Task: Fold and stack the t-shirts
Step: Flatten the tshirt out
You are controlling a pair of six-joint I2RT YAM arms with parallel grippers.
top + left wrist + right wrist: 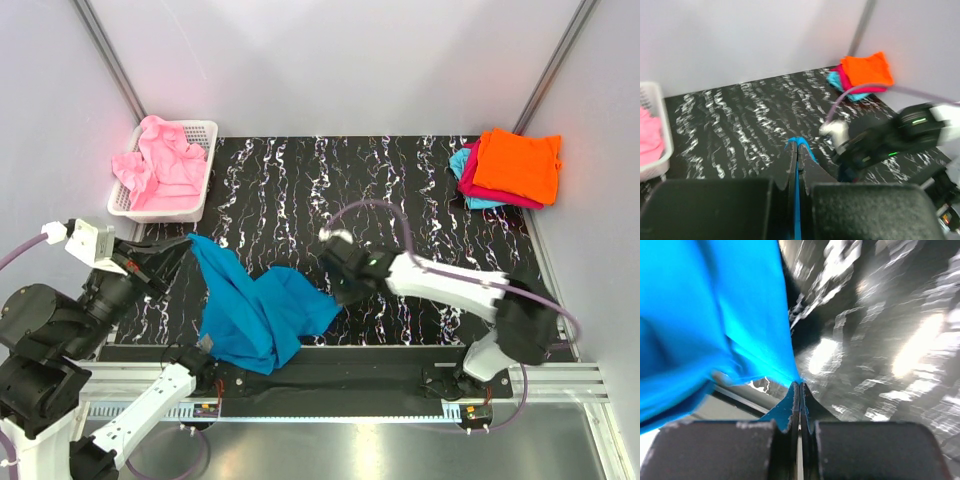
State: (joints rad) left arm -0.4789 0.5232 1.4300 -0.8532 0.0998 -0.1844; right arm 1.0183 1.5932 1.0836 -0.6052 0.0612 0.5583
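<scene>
left claw [186,246] is clenched on one edge of the teal-blue t-shirt [255,315]; the left wrist view shows a sliver of blue nipped between the closed tips. right claw [336,290] is clamped on the opposite edge, cloth running straight out of its shut tips. the shirt hangs rumpled between them, near the front of the table [400,190], its lower part spilling over the near edge.

by my reckoning the job is about halfway: an orange t-shirt [518,163], a magenta t-shirt [500,196] and a light cyan t-shirt [464,164] lie folded and stacked in the far right corner, this one isn't folded yet, and pink t-shirts [165,165] wait crumpled in the basket [207,172].

bare tabletop between basket and stack should let it spread flat; walls close in on the left, back and right.
</scene>
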